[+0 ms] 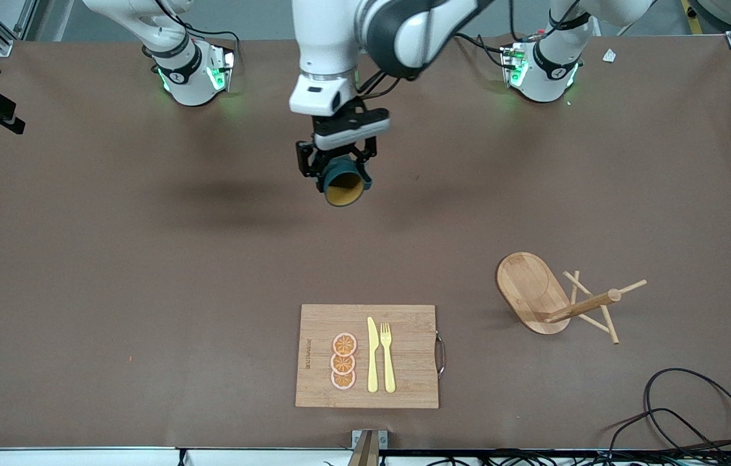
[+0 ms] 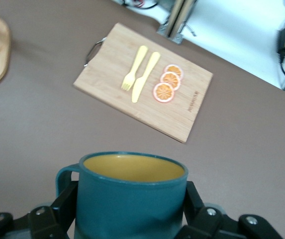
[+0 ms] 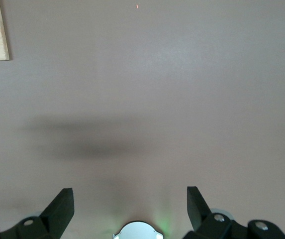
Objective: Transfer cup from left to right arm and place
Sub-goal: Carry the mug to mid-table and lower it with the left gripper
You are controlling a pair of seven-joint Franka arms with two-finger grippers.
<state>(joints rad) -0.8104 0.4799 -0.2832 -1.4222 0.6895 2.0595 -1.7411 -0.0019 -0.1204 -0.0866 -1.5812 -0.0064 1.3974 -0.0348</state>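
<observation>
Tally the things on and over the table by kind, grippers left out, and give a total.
Cup, held up by the left gripper: 1
Cutting board: 1
Orange slices: 3
Knife: 1
Fork: 1
Wooden mug stand, standing upright: 1
Total: 8
</observation>
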